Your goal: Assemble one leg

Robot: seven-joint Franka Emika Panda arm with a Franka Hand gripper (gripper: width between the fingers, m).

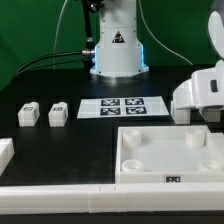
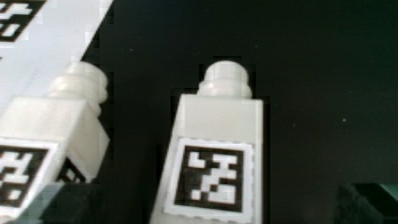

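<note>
In the wrist view two white legs with round pegs on their ends lie side by side on the black table. One leg [image 2: 222, 140] shows its marker tag and lies between my dark fingers [image 2: 57, 205]. The other leg [image 2: 50, 125] lies just outside them. My gripper [image 2: 217, 212] is open around the tagged leg, with a gap on each side. In the exterior view my gripper [image 1: 196, 114] hangs low at the right and partly hides these two legs. Two more legs [image 1: 28, 114] [image 1: 58, 113] lie at the exterior view's left.
The marker board [image 1: 120, 106] lies mid-table, and its corner shows in the wrist view [image 2: 32, 35]. The large white panel [image 1: 165, 158] with corner sockets lies at the front right. A white piece [image 1: 5, 152] sits at the far left. The robot base [image 1: 117, 50] stands at the back.
</note>
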